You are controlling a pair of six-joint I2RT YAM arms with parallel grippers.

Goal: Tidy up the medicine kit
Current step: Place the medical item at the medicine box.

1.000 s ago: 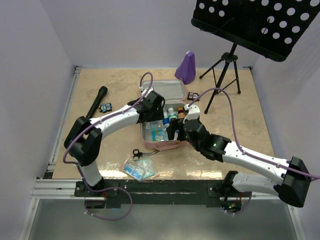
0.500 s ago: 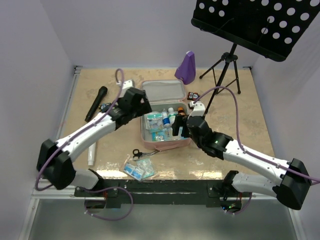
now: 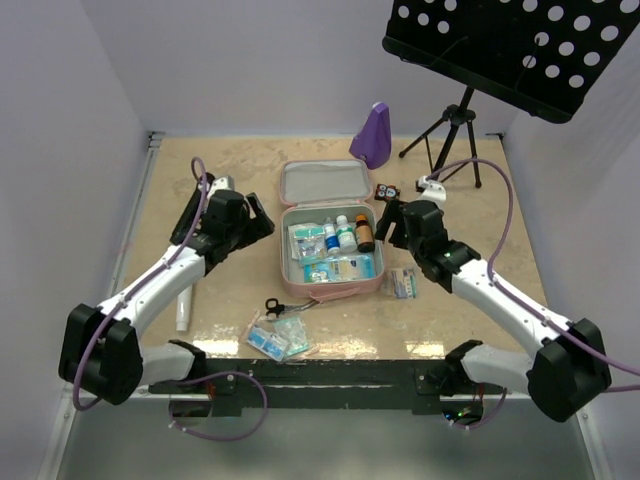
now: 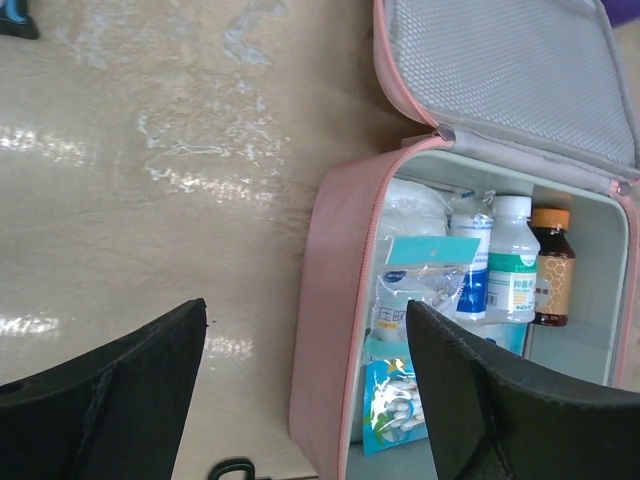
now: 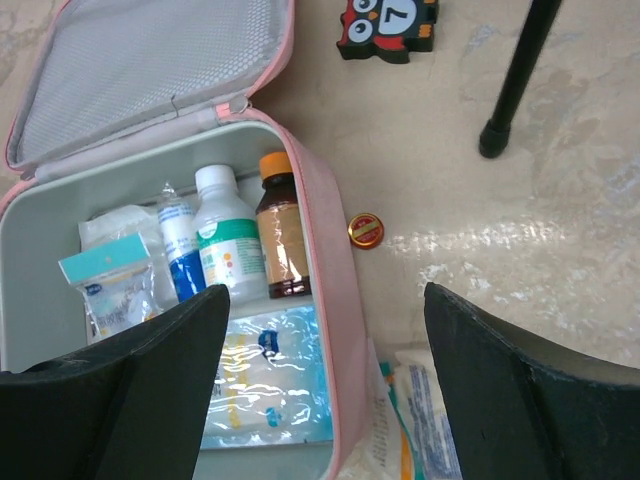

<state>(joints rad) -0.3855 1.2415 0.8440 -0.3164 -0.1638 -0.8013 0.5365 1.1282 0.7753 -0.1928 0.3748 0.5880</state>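
Note:
The medicine kit (image 3: 283, 272) is a pink zip case lying open mid-table, its mesh-lined lid (image 3: 322, 182) folded back. Inside stand a white-green bottle (image 5: 228, 235), a blue bottle (image 5: 182, 250) and an amber bottle (image 5: 280, 235), with clear packets (image 5: 270, 385) in front of them. My left gripper (image 3: 262, 228) hovers open just left of the kit, both its jaws over the table. To the kit's right my right gripper (image 3: 392, 220) is open too, nothing between its fingers, over the right wall (image 5: 325, 250).
Loose packets (image 3: 402, 283) lie right of the kit, beside a small red cap (image 5: 364, 229). Scissors (image 3: 272, 306) and more packets (image 3: 280, 338) lie in front, a white tube (image 3: 185, 310) at front left. Behind are an owl card (image 3: 387, 192), a purple metronome (image 3: 372, 135) and a music-stand tripod (image 3: 450, 130).
Both arms have pulled away from over the kit, the left one far to the left, the right one back to the right. The kit's contents and the packets beside it now show.

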